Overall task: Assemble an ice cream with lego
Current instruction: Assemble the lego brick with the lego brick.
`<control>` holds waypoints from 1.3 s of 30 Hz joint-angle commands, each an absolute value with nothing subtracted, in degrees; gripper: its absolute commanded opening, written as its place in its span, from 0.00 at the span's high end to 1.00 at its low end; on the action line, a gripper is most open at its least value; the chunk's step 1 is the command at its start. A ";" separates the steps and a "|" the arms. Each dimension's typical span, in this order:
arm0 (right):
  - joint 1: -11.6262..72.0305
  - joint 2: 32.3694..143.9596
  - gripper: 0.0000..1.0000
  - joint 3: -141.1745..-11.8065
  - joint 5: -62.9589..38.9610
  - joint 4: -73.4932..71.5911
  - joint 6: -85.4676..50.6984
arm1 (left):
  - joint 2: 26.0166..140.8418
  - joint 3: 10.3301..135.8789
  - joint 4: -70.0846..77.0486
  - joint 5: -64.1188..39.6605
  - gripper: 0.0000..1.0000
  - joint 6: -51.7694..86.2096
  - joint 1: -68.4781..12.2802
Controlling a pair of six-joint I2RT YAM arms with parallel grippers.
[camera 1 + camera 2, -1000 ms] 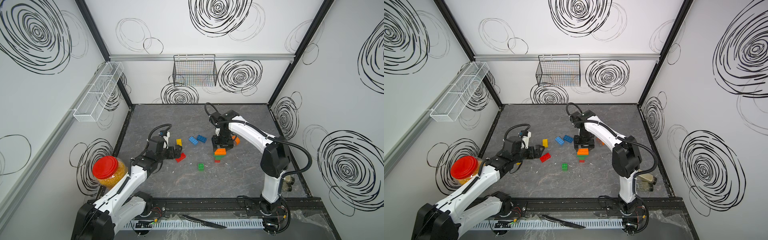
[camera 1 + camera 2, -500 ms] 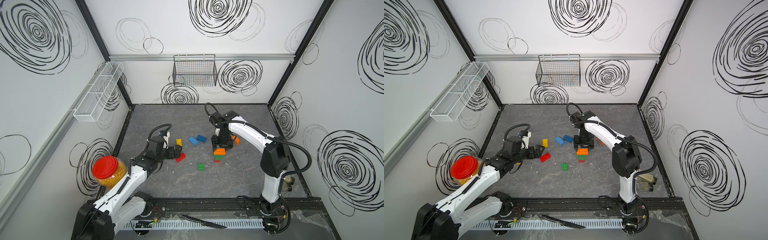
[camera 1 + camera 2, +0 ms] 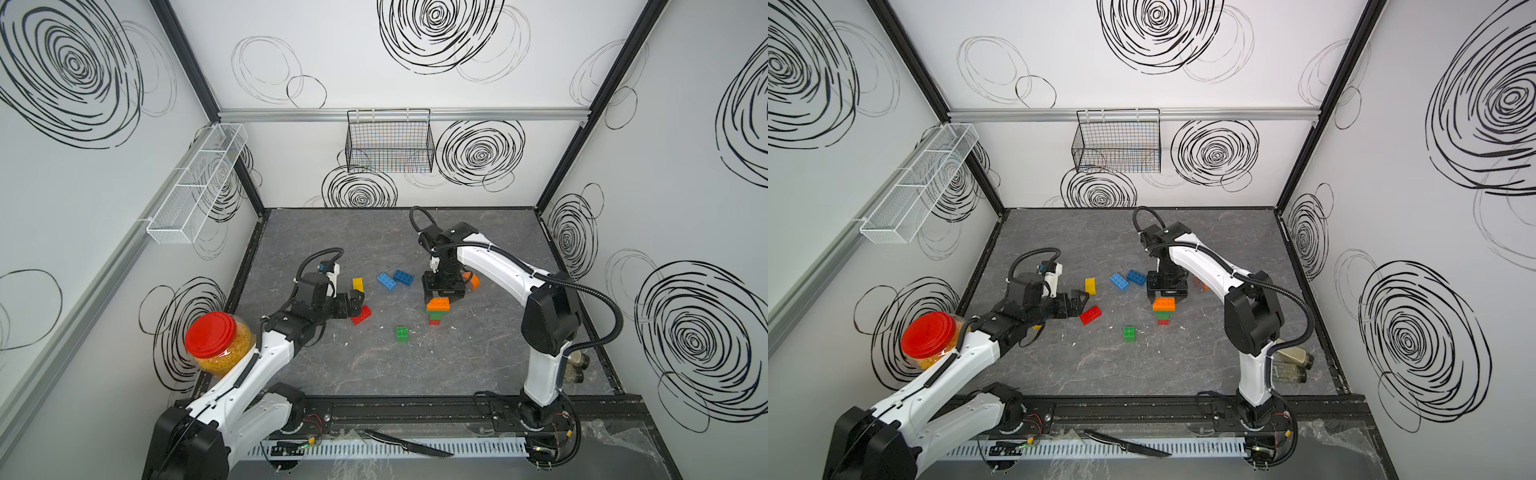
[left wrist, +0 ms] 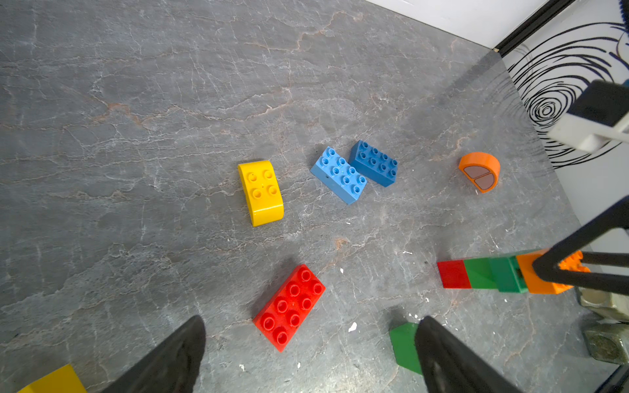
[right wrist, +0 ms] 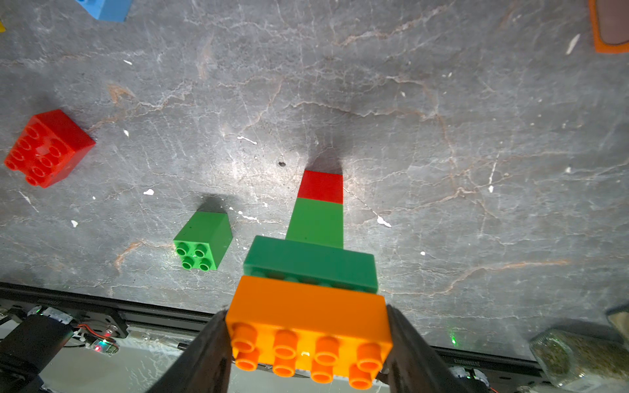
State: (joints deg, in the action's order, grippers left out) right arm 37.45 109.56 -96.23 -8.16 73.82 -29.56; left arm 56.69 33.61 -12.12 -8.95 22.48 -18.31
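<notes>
Right fingers: the black right fingers (image 5: 204, 357) are pinching an orange oblong studded plastic brick (image 5: 306, 316) by its two short ends. They're roughly half spread, with one finger pressing on each end.

Tower: that orange brick is sitting on a dark green oblong plastic brick (image 5: 309, 263). Under that are a light green square plastic brick (image 5: 316, 221) and a red square plastic brick (image 5: 321, 185) at the very bottom. The whole thing is standing upright on the grey marbled tabletop (image 3: 478, 361), a bit to the robot's right of the middle.

Left fingers: the left fingers (image 4: 170, 357) are gaping fully wide, gripping nothing and hovering low over the tabletop.

Red loose brick: a red oblong studded plastic brick (image 4: 289, 306) is lying flat, studs up, just ahead of those fingertips and lined up with the gap. It isn't touching them, as far as I can tell.

Small green: a green square studded plastic brick (image 5: 204, 238) is sitting alone near the tower's foot, on the left arm's side.

Yellow: a yellow studded plastic brick with rounded ends (image 4: 262, 192) is lying studs up, beyond the red one.

Blues: a light blue oblong studded plastic brick (image 4: 340, 175) and a darker blue oblong studded plastic brick (image 4: 374, 163) are lying side by side. Can't tell if they're touching.

Dome: an orange half-round plastic piece (image 4: 480, 170) is lying on its side near the right arm.
</notes>
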 commanded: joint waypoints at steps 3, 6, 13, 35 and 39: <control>37.75 109.97 0.45 -94.30 -7.32 74.18 -30.32 | 56.45 34.72 -11.77 -8.79 0.01 21.76 -17.88; 37.62 109.46 0.46 -95.37 -7.08 74.97 -30.67 | 56.25 34.72 -11.93 -8.80 0.01 21.78 -17.92; 37.70 108.99 0.46 -96.75 -7.03 75.96 -30.85 | 56.16 34.75 -11.90 -8.83 0.01 21.75 -17.89; 38.36 109.68 0.46 -99.42 -6.19 77.25 -31.03 | 56.09 34.76 -11.95 -8.79 0.01 21.72 -17.93; 38.41 109.86 0.46 -98.44 -5.80 76.67 -30.94 | 55.99 34.72 -11.89 -8.73 0.01 21.71 -17.92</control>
